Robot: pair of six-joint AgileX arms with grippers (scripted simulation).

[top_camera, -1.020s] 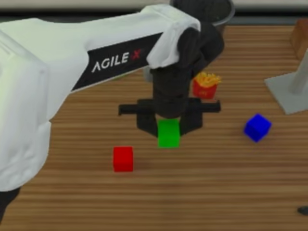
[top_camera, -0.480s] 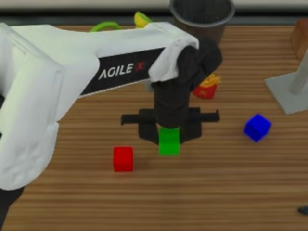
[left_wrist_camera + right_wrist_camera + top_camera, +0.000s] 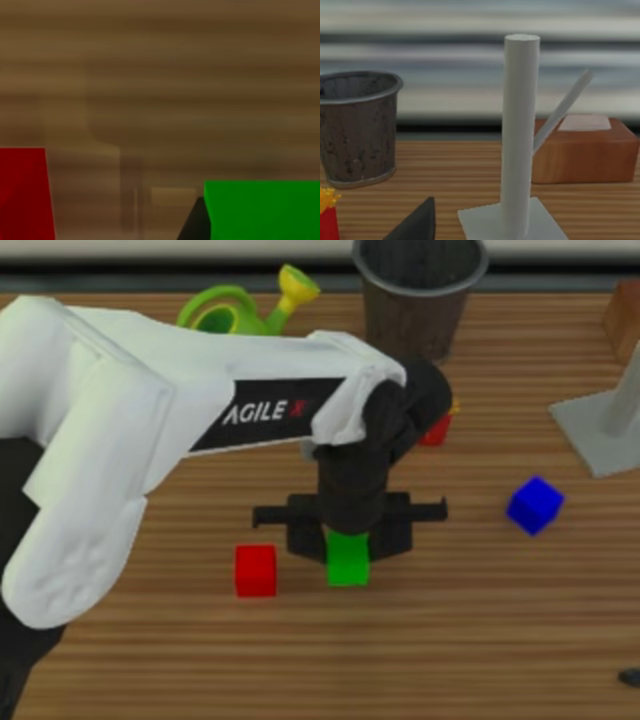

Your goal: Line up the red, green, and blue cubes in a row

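3 cubes on the tabletop (image 3: 470,640): left gripper (image 3: 348,545) fingers hold green cube (image 3: 348,560); set it level with red cube (image 3: 255,570), square, beside it.

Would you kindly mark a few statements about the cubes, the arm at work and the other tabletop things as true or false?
1. The left gripper is over the green cube. True.
2. The red cube lies to the right of the green cube. False: it lies to its left.
3. The blue cube touches the green cube. False: it sits apart, far to the right.
4. A watering can stands at the table's far edge. True.
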